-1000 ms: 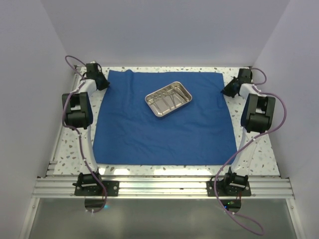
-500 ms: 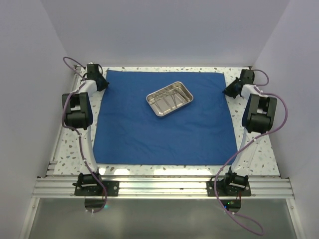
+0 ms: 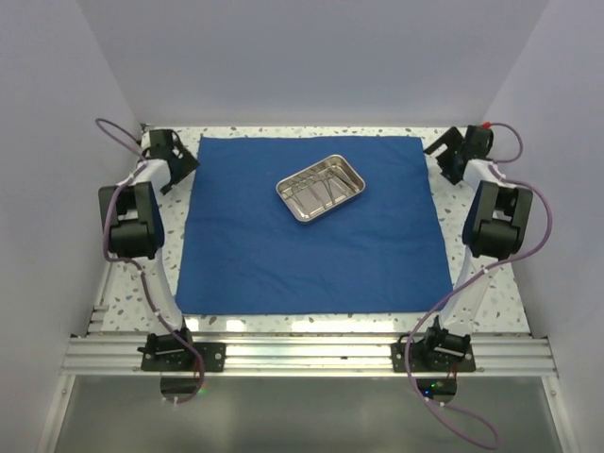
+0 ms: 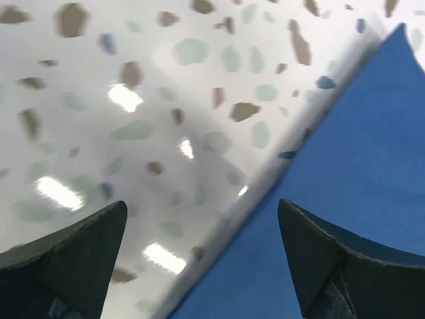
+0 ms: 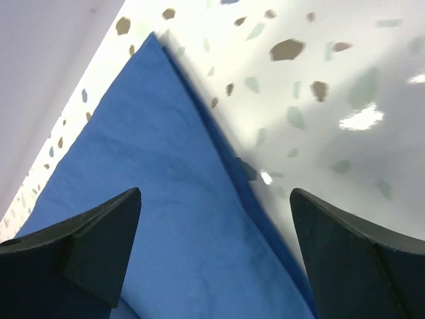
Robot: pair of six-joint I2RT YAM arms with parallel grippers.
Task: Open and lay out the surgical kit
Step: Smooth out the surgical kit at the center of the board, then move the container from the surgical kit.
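The royal-blue cloth [image 3: 302, 245] of the surgical kit lies spread flat on the table. The shiny steel tray [image 3: 353, 171] sits on its far middle, with slim silver instruments [image 3: 316, 192] inside. My left gripper [image 3: 186, 162] stands open just off the cloth's far-left corner. In the left wrist view the gripper [image 4: 202, 222] straddles the cloth's [image 4: 352, 166] edge with nothing between its fingers. My right gripper [image 3: 440, 151] is open at the far-right corner. In the right wrist view the gripper [image 5: 216, 199] hovers over the cloth [image 5: 153, 199] near its pointed corner, holding nothing.
The speckled terrazzo tabletop [image 3: 137, 283] shows as narrow strips around the cloth. White walls close in on the left, right and back. An aluminium rail [image 3: 302, 357] with both arm bases runs along the near edge.
Both grippers have opened and let go of the cloth's far corners. Both arms have moved slightly outward. The far-left corner of the cloth now lies flat.
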